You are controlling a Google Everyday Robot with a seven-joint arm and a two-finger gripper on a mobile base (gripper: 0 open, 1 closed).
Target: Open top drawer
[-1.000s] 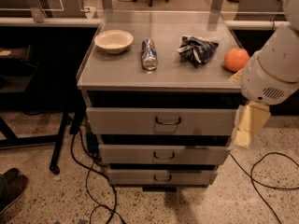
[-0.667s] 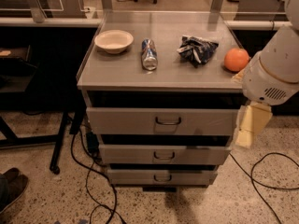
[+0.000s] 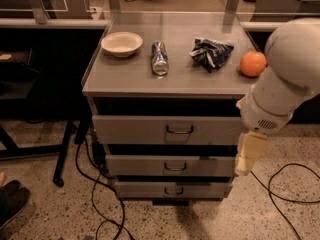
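Note:
The top drawer (image 3: 150,130) is the widest grey front of the cabinet, just under the countertop, with a small dark wire handle (image 3: 179,130) at its centre. A dark gap shows above the front, and nothing of its inside shows. My gripper (image 3: 250,155) hangs from the big white arm (image 3: 287,74) at the cabinet's right edge. It is level with the gap between the top and middle drawers, to the right of the handle and apart from it.
On the countertop (image 3: 125,79) are a white bowl (image 3: 121,43), a lying can (image 3: 159,58), a crumpled chip bag (image 3: 211,53) and an orange (image 3: 253,63). Two lower drawers (image 3: 170,166) sit below. Cables (image 3: 95,199) trail on the floor; a black stand leg (image 3: 62,154) is left.
My arm and gripper have come down and a little to the left beside the cabinet's right edge. The drawers and countertop objects have not moved.

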